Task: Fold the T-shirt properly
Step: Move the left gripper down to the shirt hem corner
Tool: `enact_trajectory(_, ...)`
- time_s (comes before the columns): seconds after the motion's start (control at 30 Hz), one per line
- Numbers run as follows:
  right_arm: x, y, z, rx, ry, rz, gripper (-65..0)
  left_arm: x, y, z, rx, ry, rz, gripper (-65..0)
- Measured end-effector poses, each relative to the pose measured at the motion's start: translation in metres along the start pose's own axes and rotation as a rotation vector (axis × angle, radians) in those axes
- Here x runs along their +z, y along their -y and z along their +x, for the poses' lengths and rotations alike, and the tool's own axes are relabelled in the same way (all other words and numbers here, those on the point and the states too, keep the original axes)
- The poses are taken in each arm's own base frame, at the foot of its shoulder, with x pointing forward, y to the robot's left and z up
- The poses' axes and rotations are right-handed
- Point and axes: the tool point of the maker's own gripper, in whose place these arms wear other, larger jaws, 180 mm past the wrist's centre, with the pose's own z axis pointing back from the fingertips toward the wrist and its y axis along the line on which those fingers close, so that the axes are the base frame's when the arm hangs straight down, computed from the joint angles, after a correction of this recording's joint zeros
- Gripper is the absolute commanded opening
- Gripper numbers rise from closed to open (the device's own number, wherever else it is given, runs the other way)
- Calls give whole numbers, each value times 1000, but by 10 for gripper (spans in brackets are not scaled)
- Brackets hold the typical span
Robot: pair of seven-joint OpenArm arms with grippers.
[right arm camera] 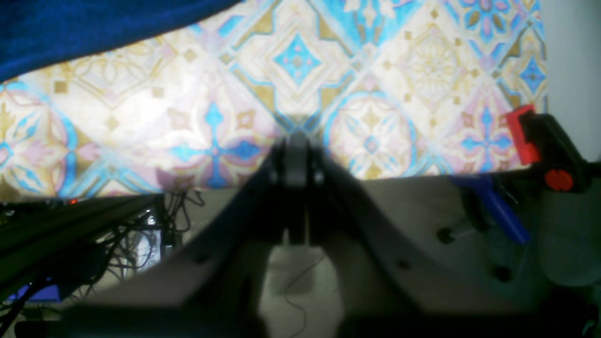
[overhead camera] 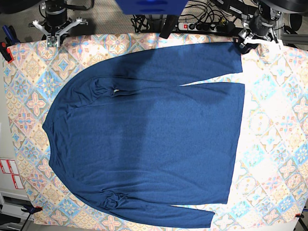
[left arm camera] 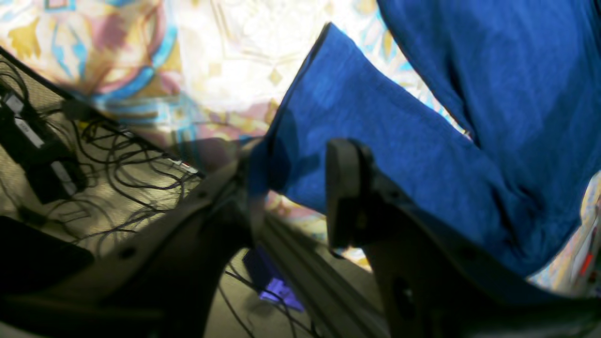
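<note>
The dark navy T-shirt (overhead camera: 144, 139) lies spread flat on the tablecloth, its long sleeves folded in along the far and near edges. My left gripper (overhead camera: 245, 43) sits at the far right corner, by the cuff of the far sleeve. In the left wrist view its jaws stand apart (left arm camera: 293, 192), and the sleeve (left arm camera: 375, 141) lies just beyond and between the fingers, with its cuff edge by the left one. My right gripper (right arm camera: 296, 141) is shut on nothing above bare tablecloth at the far left corner (overhead camera: 54, 33). A strip of shirt (right arm camera: 70, 28) shows in its top left.
The pastel tile-patterned tablecloth (overhead camera: 274, 120) covers the table. A red and black clamp (right arm camera: 521, 134) grips its edge near my right gripper. Cables and a power strip (left arm camera: 117, 164) lie on the floor beyond the table's far edge. Another clamp (overhead camera: 5, 48) holds the left edge.
</note>
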Motion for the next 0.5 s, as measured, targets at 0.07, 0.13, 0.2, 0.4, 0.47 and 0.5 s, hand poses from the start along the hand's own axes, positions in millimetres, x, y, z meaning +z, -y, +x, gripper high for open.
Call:
enact_trajectory(0.07, 0, 0, 0, 0, 1, 0, -650, -1, 1, -3, 8, -5, -2, -437)
enact_trajectory(0.13, 0, 0, 0, 0, 1, 0, -650, -2, 3, -6, 10, -12, -6, -437)
enact_trajectory(0.2, 0, 0, 0, 0, 0, 0, -650, -3, 4, -10, 11, -21, -10, -437)
enact_trajectory(0.4, 0, 0, 1, 1, 2, -1, -650, -8, -25, -24, 51, -55, 64, -437)
enact_trajectory(0.47, 0, 0, 1, 0, 3, 0, -650, -8, -32, -28, 55, -65, 83, -437)
enact_trajectory(0.5, 0, 0, 1, -1, 2, 0, -650, -9, -34, -29, 58, -67, 87, -437)
